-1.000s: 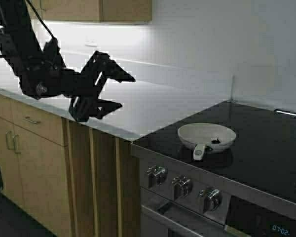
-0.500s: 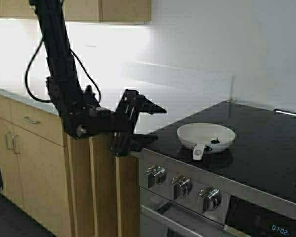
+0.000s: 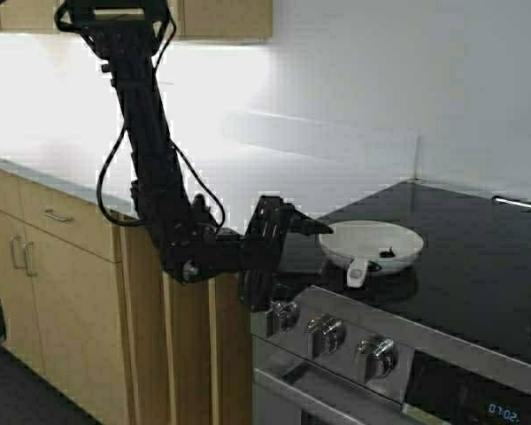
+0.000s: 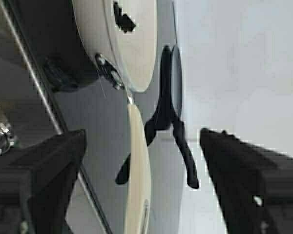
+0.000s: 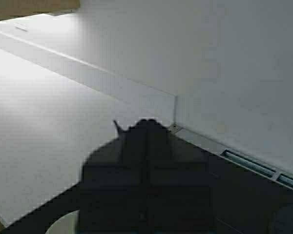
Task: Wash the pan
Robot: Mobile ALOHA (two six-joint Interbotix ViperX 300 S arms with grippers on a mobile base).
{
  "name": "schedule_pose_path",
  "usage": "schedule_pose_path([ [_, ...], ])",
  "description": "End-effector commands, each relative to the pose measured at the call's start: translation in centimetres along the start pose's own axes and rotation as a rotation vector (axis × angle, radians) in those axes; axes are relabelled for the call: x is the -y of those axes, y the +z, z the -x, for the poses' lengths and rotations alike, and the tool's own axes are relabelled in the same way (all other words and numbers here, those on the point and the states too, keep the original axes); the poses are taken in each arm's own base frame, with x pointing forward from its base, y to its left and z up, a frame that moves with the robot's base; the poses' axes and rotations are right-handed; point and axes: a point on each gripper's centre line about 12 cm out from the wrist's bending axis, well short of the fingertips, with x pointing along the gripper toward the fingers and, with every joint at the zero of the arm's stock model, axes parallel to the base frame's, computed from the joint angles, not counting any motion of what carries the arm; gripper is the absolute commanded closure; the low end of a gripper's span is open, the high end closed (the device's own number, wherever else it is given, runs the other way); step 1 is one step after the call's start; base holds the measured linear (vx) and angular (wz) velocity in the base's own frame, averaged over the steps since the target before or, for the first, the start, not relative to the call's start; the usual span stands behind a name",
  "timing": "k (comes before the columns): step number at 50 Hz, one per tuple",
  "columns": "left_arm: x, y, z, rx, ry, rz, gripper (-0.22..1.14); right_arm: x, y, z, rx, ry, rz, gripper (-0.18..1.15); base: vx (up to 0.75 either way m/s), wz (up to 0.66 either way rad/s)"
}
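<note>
Pan on the black stovetop, close behind the stove's front edge, above the row of knobs, dark specks visible inside the bowl. Long slender handle pointing out from the pan's rim toward that front edge, so long axis of the handle running roughly front to back across the stove (toward the robot, not sideways).

Left pincer just beside the pan, on the side facing the pale table, at about rim height. Fingers spread wide, holding nothing; upper finger tip reaching almost to the pan's near rim, lower finger hanging down over the stove front near the first knob. In the left wrist view, handle lying in the gap between the two dark fingers, pan bowl farther out beyond them. No contact with handle or rim visible.

Pan therefore lying straight ahead of the left pincer, across the stove from the table side, handle offset toward the stove's front edge. Judged need for the next move: a short advance with the open gap lined up across the handle's axis, then closing.

Right pincer far less useful here: out of the high view, seen only in its own wrist view, fingers apparently pressed together with nothing between them. Left arm clearly the nearer one.
</note>
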Motion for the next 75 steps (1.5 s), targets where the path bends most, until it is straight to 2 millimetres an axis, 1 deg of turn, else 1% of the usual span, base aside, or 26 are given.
schedule_pose_path([
  [1,1.6,-0.3,-1.7,-0.012,-0.051,-0.013,-0.10,0.0,0.4,-0.2,0.012,0.002,0.000,0.92,0.00,0.00],
  [8,1.6,-0.7,-2.8,-0.022,-0.063,-0.005,-0.10,0.0,0.4,-0.2,0.012,0.000,-0.002,0.92,0.00,0.00],
  [20,1.4,-1.0,-4.1,-0.033,-0.076,0.041,-0.10,0.0,0.5,-0.2,0.014,0.000,0.000,0.92,0.00,0.00],
  [44,2.4,-3.2,-7.5,-0.078,-0.081,0.017,-0.10,0.0,0.4,-0.2,0.012,0.002,-0.002,0.92,0.00,0.00],
  [51,2.7,-3.4,-7.9,-0.082,-0.089,0.013,-0.10,0.0,0.4,-0.2,0.011,0.000,0.000,0.92,0.00,0.00],
  [62,2.7,-3.5,-7.9,-0.085,-0.099,0.044,-0.08,0.0,0.4,-0.2,0.011,0.000,0.000,0.92,0.00,0.00],
  [65,2.4,-3.6,-7.8,-0.088,-0.101,0.071,-0.04,0.0,0.4,-0.2,0.011,0.000,-0.002,0.92,0.00,0.00],
  [69,2.2,-3.6,-7.7,-0.090,-0.115,0.105,0.10,0.0,0.4,-0.2,0.011,0.002,-0.002,0.92,0.00,0.00],
  [72,2.1,-3.8,-7.6,-0.095,-0.131,0.131,0.29,0.0,0.4,-0.2,0.011,0.000,-0.002,0.92,0.00,0.00],
  [75,2.0,-3.8,-7.6,-0.096,-0.150,0.161,0.55,0.0,0.4,-0.2,0.011,0.000,-0.002,0.92,0.00,0.00],
])
